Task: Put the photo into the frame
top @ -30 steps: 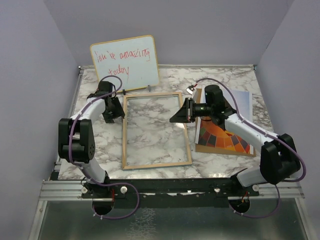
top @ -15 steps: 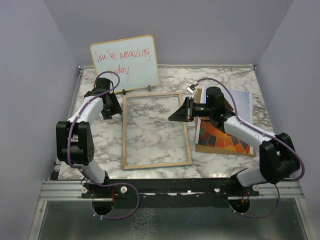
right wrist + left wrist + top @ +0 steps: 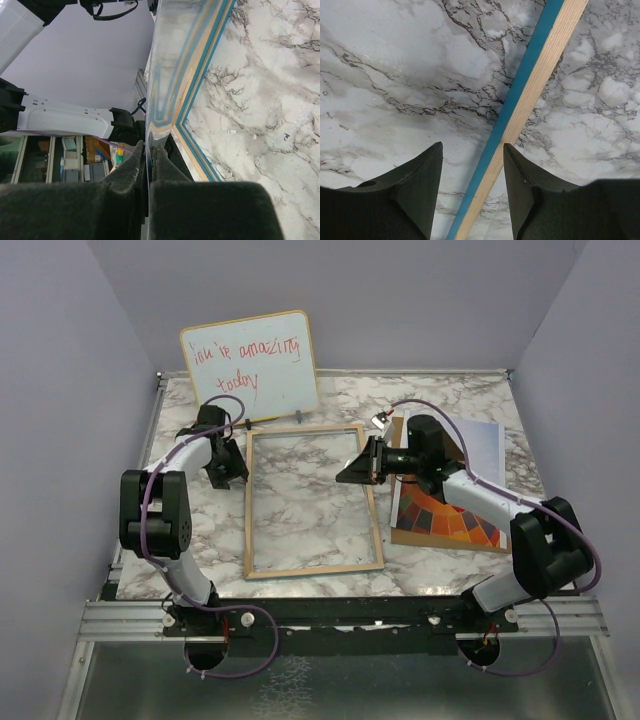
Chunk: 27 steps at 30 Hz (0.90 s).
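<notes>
Black left gripper [image 3: 472,150] back astride frame [image 3: 540,70] rail, jaws narrower.

1 frame [image 3: 313,570]. 1 photo [image 3: 450,520], right of the frame. 1 whiteboard [image 3: 250,365], behind the frame. 1 small shiny item [image 3: 381,420] by the frame's far right corner, too small to tell what. 2 arms: left arm [image 3: 185,453] left of the frame, right arm [image 3: 490,498] right of it. 2 grippers: left gripper [image 3: 472,150], right gripper [image 3: 345,478]. 1 table [image 3: 430,400].
</notes>
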Tool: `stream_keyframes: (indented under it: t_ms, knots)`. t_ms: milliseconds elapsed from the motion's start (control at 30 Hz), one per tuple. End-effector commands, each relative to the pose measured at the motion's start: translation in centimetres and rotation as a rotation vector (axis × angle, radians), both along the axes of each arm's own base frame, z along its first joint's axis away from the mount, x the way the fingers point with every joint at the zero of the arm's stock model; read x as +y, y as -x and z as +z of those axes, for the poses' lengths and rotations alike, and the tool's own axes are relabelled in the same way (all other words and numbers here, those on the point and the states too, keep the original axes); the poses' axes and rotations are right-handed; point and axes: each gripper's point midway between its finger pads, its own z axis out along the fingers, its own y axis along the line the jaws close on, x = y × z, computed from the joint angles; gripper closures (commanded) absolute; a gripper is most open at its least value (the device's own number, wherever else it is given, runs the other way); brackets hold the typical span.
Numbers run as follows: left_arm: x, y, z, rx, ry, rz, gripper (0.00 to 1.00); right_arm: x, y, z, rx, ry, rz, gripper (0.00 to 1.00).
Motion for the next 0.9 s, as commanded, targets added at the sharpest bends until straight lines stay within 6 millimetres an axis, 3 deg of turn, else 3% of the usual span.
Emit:
stream_keyframes:
  t_ms: [0, 367, 433, 533, 700, 867]
  knots:
    - [-0.5, 0.1, -1.1, 0.013, 0.031, -0.018, 0.47, 0.4, -0.8, 0.4, -0.069, -0.016, 0.005, 0.99]
    - [-0.7, 0.0, -2.1, 0.031, 0.041, -0.028, 0.48, 0.3, -1.1, -1.9, -0.01, 0.04, 0.003, 0.99]
    - [-0.7, 0.0, -2.2, 0.034, 0.045, -0.031, 0.48, 0.1, -1.1, -2.6, 0.012, 0.064, -0.01, 0.91]
    - [-0.7, 0.1, -2.4, 0.037, 0.044, -0.032, 0.49, -0.3, -1.0, -3.7, 0.051, 0.103, -0.04, 0.69]
    - [-0.6, 0.0, -2.5, 0.038, 0.039, -0.034, 0.49, -0.9, -0.9, -4.2, 0.081, 0.148, -0.08, 0.5]
    - [-0.6, -0.2, -2.7, 0.042, 0.037, -0.038, 0.5, -1.1, -1.8, -5.3, 0.09, 0.193, -0.107, 0.38]
